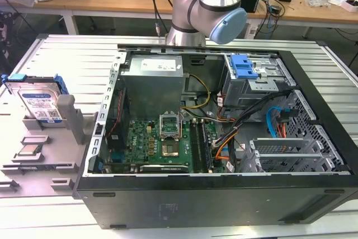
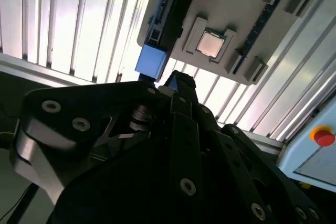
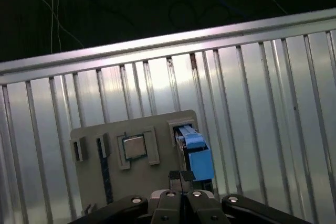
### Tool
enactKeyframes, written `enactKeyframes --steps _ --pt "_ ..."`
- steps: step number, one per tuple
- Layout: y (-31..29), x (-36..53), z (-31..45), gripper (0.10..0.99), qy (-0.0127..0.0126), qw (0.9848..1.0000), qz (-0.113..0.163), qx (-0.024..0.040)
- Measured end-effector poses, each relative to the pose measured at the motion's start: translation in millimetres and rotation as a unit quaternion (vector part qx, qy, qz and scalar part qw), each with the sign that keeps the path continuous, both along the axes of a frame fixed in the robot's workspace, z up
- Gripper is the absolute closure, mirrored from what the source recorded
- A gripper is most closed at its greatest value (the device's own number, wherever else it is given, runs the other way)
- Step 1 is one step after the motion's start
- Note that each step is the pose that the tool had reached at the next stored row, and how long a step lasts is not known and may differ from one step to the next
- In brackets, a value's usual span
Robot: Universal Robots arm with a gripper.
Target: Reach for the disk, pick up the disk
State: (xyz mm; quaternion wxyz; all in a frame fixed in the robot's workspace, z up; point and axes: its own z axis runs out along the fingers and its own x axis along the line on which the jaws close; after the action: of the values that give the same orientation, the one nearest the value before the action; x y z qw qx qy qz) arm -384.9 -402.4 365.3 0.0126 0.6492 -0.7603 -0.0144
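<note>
The slatted metal table [image 3: 262, 103] lies beneath the claw [image 3: 182, 178], whose fingertips are pressed together around nothing. Just ahead of them, the grey fixture [image 3: 86, 182] holds the disk [image 3: 197, 156] on edge, with the CPU chip [image 3: 134, 147] farther aside.

One disk [image 1: 39, 103], one square chip [image 1: 29, 150] and one grey holder [image 1: 50, 167] are counted at the exterior view's left. One open computer case [image 1: 212, 205] is counted across the middle and lower right of that frame, and inside it one motherboard [image 1: 151, 144], one grey power supply box [image 1: 154, 82] and one blue latch [image 1: 244, 67] are counted. One robot arm [image 1: 207, 9] is seen at the upper centre. One gripper [image 3: 182, 178] is counted in the first wrist view and one red button [image 2: 324, 137] in the second wrist view.
</note>
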Motion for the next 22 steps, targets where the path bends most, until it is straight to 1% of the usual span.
enactKeyframes --steps 3,6,8,11,16,22 --pt "0.0 0.0 0.0 0.980 0.0000 0.9999 0.016 0.0000" --pt "0.0 0.0 0.0 0.980 0.0000 0.9993 0.037 0.0000" --pt "0.0 0.0 0.0 0.980 0.0000 0.9990 0.045 0.0000" --pt "0.0 0.0 0.0 0.980 0.0000 0.9978 0.067 0.0000" --pt "0.1 0.0 0.0 0.980 0.0000 0.9971 0.076 0.0000" --pt "0.1 0.0 0.0 0.980 0.0000 0.9971 0.076 0.0000"
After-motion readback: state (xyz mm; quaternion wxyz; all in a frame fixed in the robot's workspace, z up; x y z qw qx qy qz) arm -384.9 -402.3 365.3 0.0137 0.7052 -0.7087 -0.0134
